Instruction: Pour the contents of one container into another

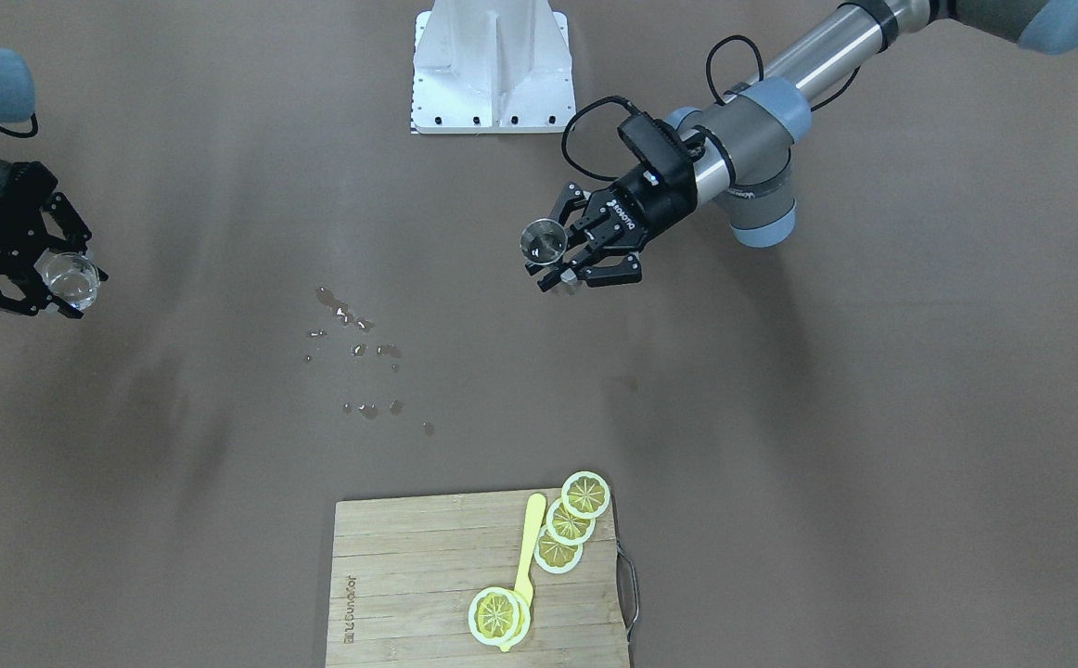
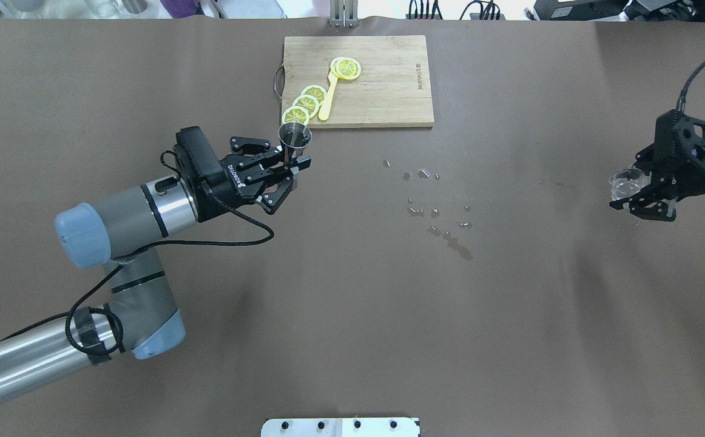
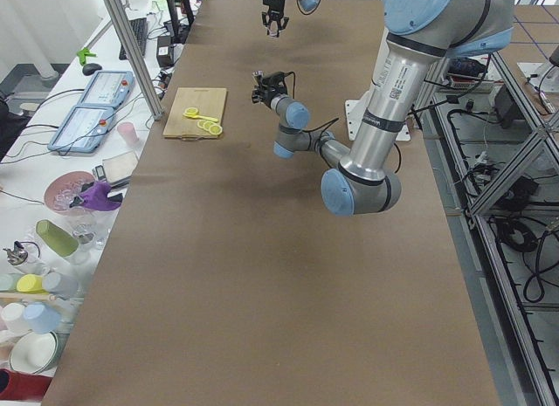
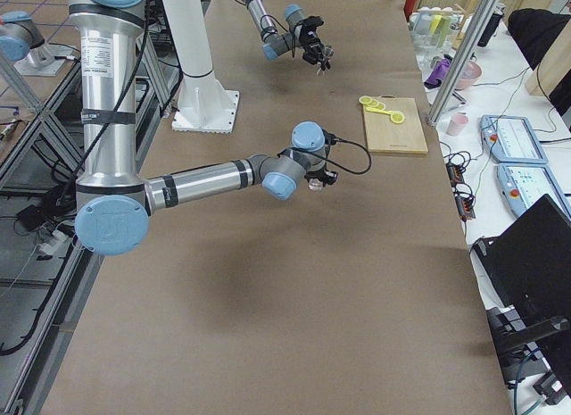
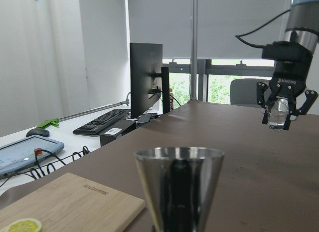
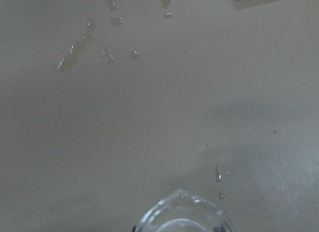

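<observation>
Nearest the left wrist lens stands the metal jigger (image 5: 178,184) – upright, mouth up, its rim level. The left end effector (image 2: 292,171) is clamped on its lower part and holds it clear of the tabletop (image 2: 352,315). In the overhead view the jigger's rim sits just at the near corner of the wooden cutting board (image 2: 383,91), beside the lemon slices (image 2: 305,102) and a yellow spoon (image 2: 327,100) lying along that board edge.

The right end effector (image 2: 639,193) is closed around a small glass (image 2: 625,182), raised above the surface close to the right-hand edge of the overhead view. Clear liquid seems to show inside it.

The two end effectors are well apart. Between them lies a wide stretch of bare brown tabletop, marked only by a scatter of spilled droplets (image 2: 437,209) roughly midway – nearer the board than the robot's base plate (image 1: 493,74). The board occupies the far edge, opposite the base.
</observation>
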Available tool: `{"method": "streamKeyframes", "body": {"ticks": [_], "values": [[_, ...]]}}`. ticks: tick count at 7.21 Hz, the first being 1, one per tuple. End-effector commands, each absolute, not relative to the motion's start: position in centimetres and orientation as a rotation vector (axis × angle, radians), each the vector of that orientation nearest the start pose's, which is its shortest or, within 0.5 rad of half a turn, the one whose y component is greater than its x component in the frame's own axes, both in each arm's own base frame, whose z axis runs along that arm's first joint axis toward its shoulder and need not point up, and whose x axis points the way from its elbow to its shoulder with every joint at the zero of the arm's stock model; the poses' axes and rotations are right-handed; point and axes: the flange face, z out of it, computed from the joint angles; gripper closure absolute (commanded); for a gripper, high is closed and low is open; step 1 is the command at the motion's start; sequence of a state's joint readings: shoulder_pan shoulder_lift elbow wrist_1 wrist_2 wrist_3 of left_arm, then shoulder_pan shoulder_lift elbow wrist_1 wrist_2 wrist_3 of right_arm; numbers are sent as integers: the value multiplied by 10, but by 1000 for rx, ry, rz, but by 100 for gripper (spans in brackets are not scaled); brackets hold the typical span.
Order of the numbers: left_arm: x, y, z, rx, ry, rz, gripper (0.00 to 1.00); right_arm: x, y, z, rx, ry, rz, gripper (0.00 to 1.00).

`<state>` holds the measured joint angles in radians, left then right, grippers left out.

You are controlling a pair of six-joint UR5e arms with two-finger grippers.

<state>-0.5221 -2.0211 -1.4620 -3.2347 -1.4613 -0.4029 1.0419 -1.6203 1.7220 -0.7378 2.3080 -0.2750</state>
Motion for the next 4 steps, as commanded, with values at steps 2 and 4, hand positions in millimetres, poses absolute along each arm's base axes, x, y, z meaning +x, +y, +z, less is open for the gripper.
{"method": "streamKeyframes", "body": {"ticks": [2,4], "values": [[384,-398,320,1481,1181,112,100,-168,-437,593,965,-874,-1014,100],[344,-376,334,1409,1008,12,100,-144,-421,623,1003,-870,-1002,100]]}}
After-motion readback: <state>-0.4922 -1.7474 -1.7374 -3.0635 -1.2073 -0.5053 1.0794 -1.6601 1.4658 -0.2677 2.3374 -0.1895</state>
